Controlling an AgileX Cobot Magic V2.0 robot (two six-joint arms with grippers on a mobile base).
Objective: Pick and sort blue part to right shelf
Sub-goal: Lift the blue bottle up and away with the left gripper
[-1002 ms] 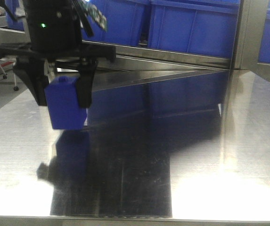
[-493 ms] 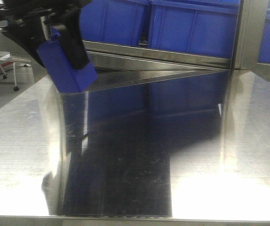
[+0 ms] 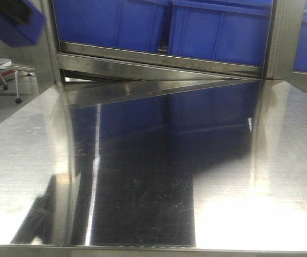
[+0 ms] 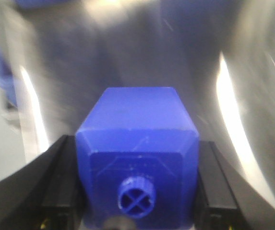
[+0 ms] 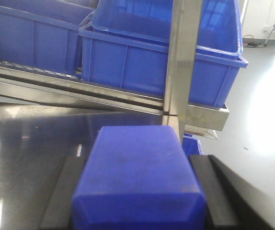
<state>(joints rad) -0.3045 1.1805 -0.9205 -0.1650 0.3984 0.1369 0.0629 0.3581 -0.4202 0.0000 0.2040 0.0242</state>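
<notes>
- The steel bench (image 3: 239,214) fills the front view, with glare whitening its near corners.
- Behind it a shelf (image 3: 164,61) carries blue bins (image 3: 217,32), cut off at the top.
- The right jaws are closed on the sides of a blue block (image 5: 137,167) in front of the shelf post (image 5: 183,62). Its near end is cut off.
- The left jaws clamp the blue part (image 4: 137,129) above the blurred bench. The front view shows only a smeared corner of this part (image 3: 19,24) at the top left.
- A round knob (image 4: 136,197) marked with a cross sits on the part's near face.
</notes>
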